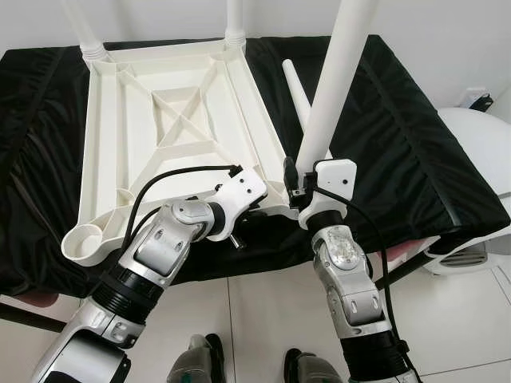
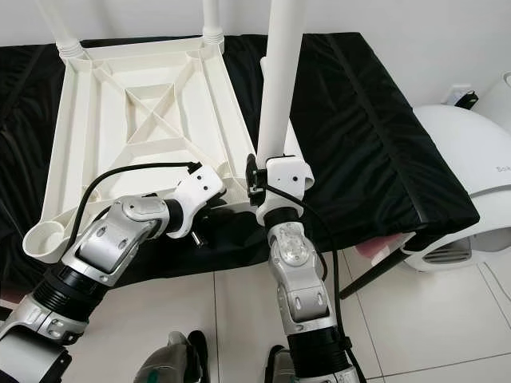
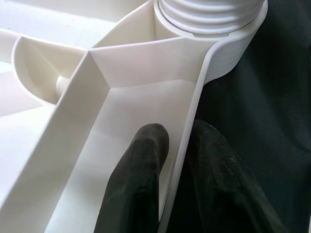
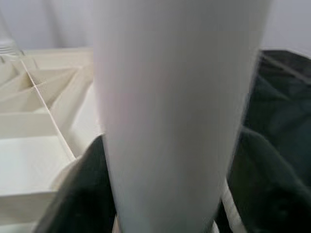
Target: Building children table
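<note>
Table top (image 1: 160,128) upside down on black-covered surface (image 1: 399,136), sockets up for legs. Left end effector (image 3: 167,160) clamped on near rim wall, likely bracing. Right end effector (image 1: 307,187) clamped around leg (image 1: 339,72), upright at near-right corner socket. Spare leg (image 1: 297,92) lies just beside. Near-left socket (image 1: 88,239) empty.

Two arms of silver metal, built from rounded segments with ribbed black rings at the joints. White plastic housing at each wrist, left pincer (image 1: 267,209) and right pincer (image 1: 297,185). Black cable in a loop over the left forearm, another black cable down along the right forearm. Short silver pin under the left wrist housing. Fingers (image 3: 136,179) matte black, thick, with rounded tips. Grey-green feet at the bottom.
</note>
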You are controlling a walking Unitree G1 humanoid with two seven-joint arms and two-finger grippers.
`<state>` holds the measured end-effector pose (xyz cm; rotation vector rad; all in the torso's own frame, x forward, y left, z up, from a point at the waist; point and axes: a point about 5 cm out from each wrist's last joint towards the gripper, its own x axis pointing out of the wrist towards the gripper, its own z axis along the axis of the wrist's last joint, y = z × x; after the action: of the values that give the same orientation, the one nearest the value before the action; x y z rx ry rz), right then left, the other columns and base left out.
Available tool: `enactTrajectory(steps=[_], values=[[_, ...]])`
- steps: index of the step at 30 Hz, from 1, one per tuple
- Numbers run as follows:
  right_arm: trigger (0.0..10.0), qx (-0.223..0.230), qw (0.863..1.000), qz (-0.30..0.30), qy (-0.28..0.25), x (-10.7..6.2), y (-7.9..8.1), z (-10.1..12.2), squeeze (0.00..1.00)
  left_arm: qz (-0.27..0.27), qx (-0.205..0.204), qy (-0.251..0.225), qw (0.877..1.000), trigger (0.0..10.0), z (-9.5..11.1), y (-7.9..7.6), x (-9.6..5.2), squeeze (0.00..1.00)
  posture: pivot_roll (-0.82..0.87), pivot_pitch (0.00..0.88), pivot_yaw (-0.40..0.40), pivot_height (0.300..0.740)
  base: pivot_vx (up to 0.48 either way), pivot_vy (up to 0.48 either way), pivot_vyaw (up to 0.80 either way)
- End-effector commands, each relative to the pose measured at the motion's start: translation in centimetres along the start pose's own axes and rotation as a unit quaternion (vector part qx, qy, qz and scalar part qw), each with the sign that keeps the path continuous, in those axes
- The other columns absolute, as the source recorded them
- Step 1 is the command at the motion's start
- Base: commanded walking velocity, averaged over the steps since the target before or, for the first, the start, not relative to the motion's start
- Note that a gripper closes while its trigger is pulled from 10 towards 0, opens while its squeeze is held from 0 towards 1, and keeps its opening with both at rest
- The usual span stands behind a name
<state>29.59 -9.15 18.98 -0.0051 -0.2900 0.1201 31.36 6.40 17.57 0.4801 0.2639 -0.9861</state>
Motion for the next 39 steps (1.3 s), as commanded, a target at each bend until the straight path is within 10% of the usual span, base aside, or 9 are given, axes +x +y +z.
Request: enactTrajectory(steps=[1,12,13,23,39], values=[[10.0,0.037,0.999,-0.003,0.016,-0.3,0.7,-0.5,1.00,-0.012,0.011,-0.017,1.000,10.0,0.8,-0.5,-0.1,0.00,-0.04,0.141,0.014,0.740,0.000,0.000,0.00],[10.0,0.050,0.997,0.054,-0.007,0.1,-0.1,0.2,1.00,-0.011,0.009,-0.019,1.000,10.0,0.9,-0.4,-0.1,0.00,-0.04,0.145,0.015,0.740,0.000,0.000,0.00],[10.0,0.043,0.996,0.071,-0.014,0.3,-0.5,0.4,0.00,-0.010,0.009,-0.019,1.000,10.0,0.9,-0.4,-0.1,0.00,-0.05,0.148,0.016,0.740,0.000,0.000,0.00],[10.0,0.045,0.976,0.212,-0.019,1.3,-3.3,1.1,0.00,-0.008,0.009,-0.020,1.000,10.0,1.0,-0.2,-0.1,0.00,-0.05,0.154,0.021,0.740,0.000,0.000,0.00],[10.0,0.023,0.891,0.446,0.079,2.7,-7.4,0.0,0.00,-0.003,0.009,-0.021,1.000,10.0,1.2,0.1,-0.1,0.00,-0.04,0.155,0.030,0.740,0.000,0.000,0.00]])
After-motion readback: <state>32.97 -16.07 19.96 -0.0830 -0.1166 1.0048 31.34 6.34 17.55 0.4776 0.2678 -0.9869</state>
